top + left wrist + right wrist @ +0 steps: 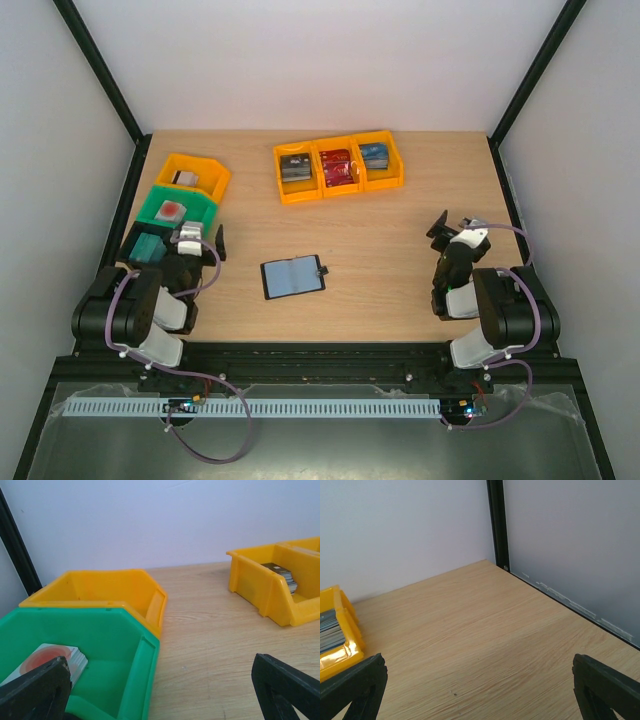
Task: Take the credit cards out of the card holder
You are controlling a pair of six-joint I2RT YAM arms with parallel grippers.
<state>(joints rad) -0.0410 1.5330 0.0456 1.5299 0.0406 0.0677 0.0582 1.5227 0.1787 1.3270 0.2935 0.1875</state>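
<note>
Two units: left gripper (205, 241) and right gripper (452, 223), jaws spread, empty; card holder (293, 276) lies open mid-frame between them, pockets upward, likely so either can reach inside.

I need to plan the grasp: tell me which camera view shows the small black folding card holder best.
The top external view: the small black folding card holder lies open on the wooden table, whole and unobstructed. Neither wrist view shows it at all.

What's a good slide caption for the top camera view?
Black card holder lies open mid-table, untouched, between the left pincer and right pincer.
</note>
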